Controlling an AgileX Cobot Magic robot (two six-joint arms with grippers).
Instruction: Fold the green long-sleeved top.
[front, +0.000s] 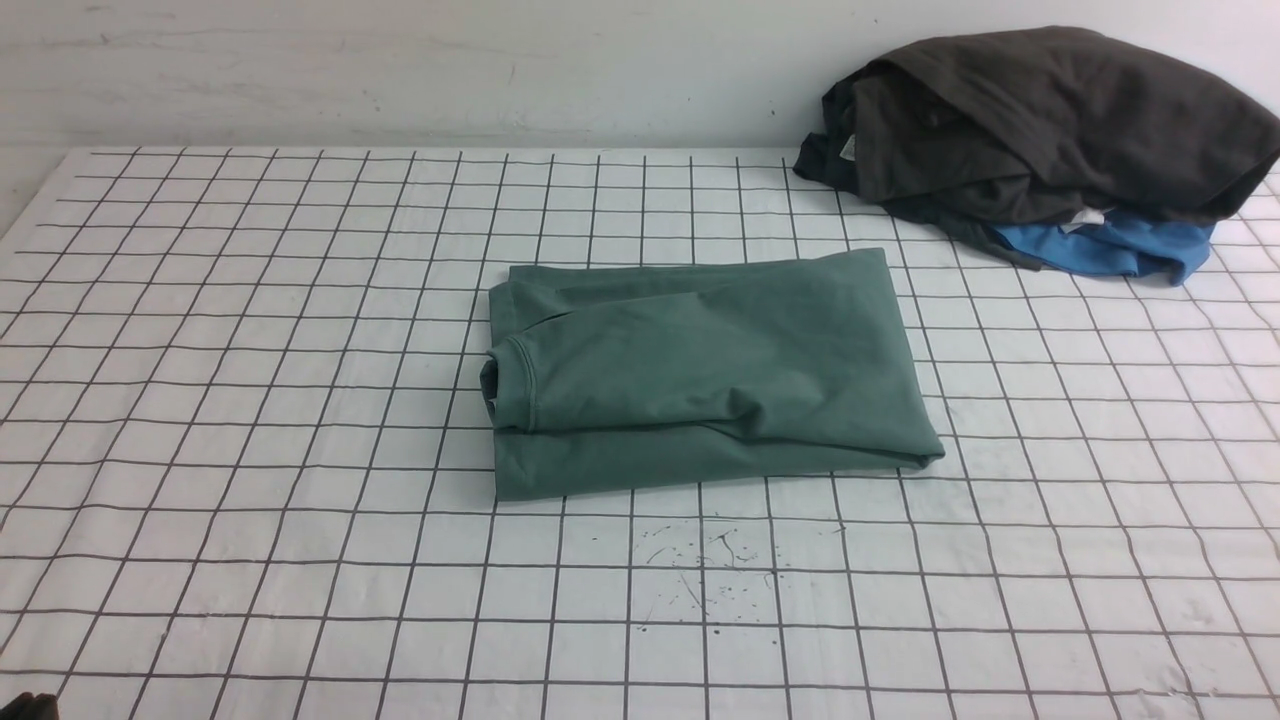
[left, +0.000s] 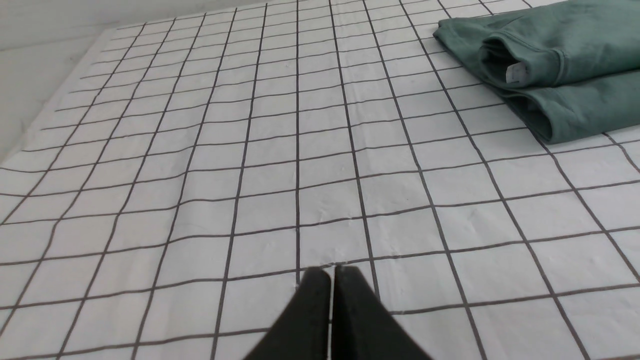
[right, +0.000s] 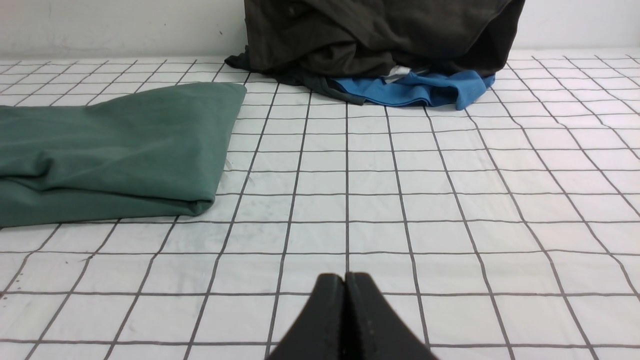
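Note:
The green long-sleeved top (front: 700, 370) lies folded into a flat rectangle in the middle of the checked cloth, ribbed neck opening facing left. Its neck end with the white label shows in the left wrist view (left: 545, 65); its folded right end shows in the right wrist view (right: 115, 150). My left gripper (left: 332, 272) is shut and empty over bare cloth, well apart from the top. My right gripper (right: 345, 277) is also shut and empty, off to the top's right side. Neither gripper shows in the front view.
A heap of dark grey-brown garments (front: 1050, 120) over a bright blue garment (front: 1110, 245) sits at the back right against the wall. Small dark specks (front: 700, 570) mark the cloth in front of the top. The cloth's left edge (front: 30, 210) runs near the wall.

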